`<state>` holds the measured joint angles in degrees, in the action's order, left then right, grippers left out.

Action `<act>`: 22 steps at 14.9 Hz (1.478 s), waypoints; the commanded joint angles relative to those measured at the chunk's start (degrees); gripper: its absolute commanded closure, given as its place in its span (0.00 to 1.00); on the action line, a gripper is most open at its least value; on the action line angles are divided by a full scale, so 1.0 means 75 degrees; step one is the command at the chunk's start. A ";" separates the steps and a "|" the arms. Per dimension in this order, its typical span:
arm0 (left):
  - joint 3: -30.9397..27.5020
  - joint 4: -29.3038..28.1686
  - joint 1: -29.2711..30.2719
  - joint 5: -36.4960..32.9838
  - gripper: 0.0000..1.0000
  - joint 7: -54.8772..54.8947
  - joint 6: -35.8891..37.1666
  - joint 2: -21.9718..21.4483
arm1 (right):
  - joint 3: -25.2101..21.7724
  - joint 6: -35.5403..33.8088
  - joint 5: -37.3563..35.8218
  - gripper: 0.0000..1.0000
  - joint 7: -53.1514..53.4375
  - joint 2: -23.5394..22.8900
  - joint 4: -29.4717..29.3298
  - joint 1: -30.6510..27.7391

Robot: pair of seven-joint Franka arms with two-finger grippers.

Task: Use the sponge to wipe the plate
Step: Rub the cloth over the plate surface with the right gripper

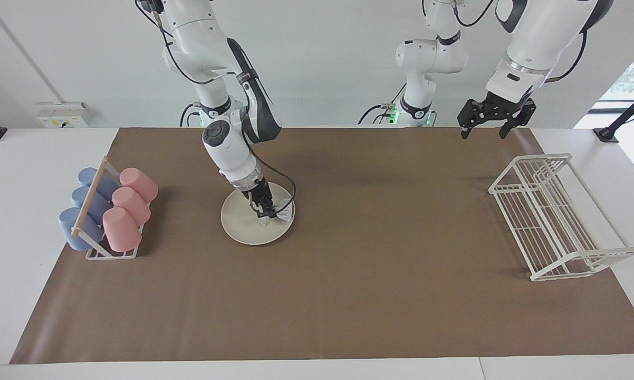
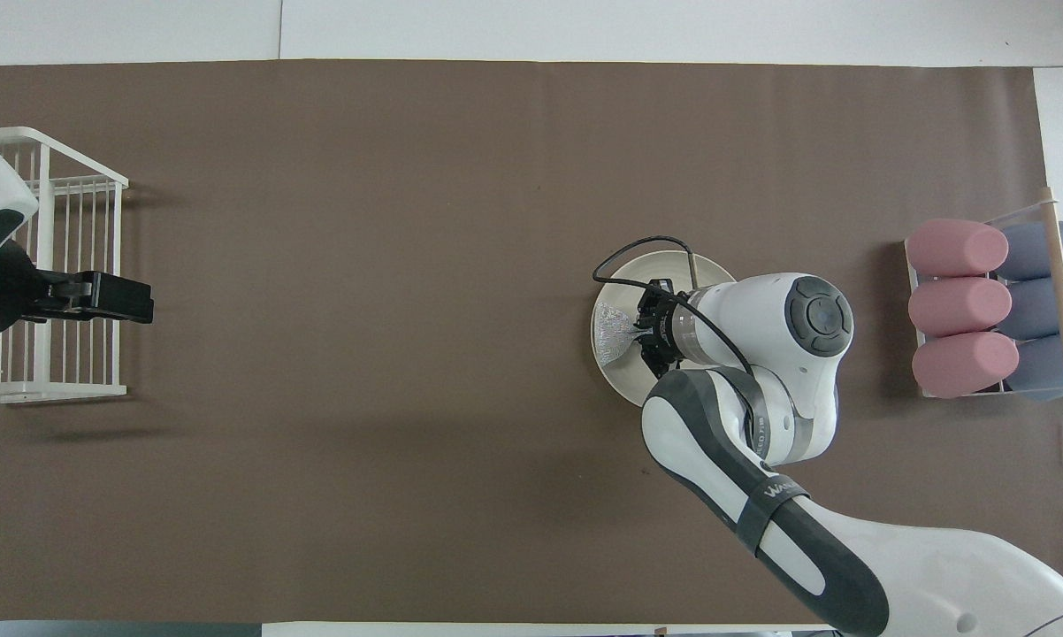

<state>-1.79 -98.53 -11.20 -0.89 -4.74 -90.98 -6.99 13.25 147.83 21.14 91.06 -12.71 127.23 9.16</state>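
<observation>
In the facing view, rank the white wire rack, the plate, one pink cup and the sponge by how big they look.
1. White wire rack
2. Plate
3. Pink cup
4. Sponge, held on the plate by the right hand

The gaps look plain enough that nearness to the camera would not reorder them.
</observation>
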 commanded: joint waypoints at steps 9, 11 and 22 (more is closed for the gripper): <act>0.0028 -0.0023 0.0310 -0.0033 0.00 0.0081 0.0118 -0.0111 | 0.0049 -0.0527 -0.0146 1.00 -0.2438 -0.0333 -0.0054 -0.1316; 0.0016 -0.0012 0.0310 -0.0033 0.00 0.0081 0.0107 -0.0111 | 0.0061 -0.0457 -0.0135 1.00 -0.2170 -0.0333 -0.0053 -0.1210; 0.0028 -0.0012 0.0298 -0.0033 0.00 0.0081 0.0083 -0.0146 | 0.0026 -0.0488 -0.0134 1.00 0.0164 -0.0357 -0.0415 0.0291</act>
<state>-1.89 -98.53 -9.47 -0.89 -4.74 -90.98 -7.22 13.36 147.79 21.13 91.36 -13.63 126.14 11.85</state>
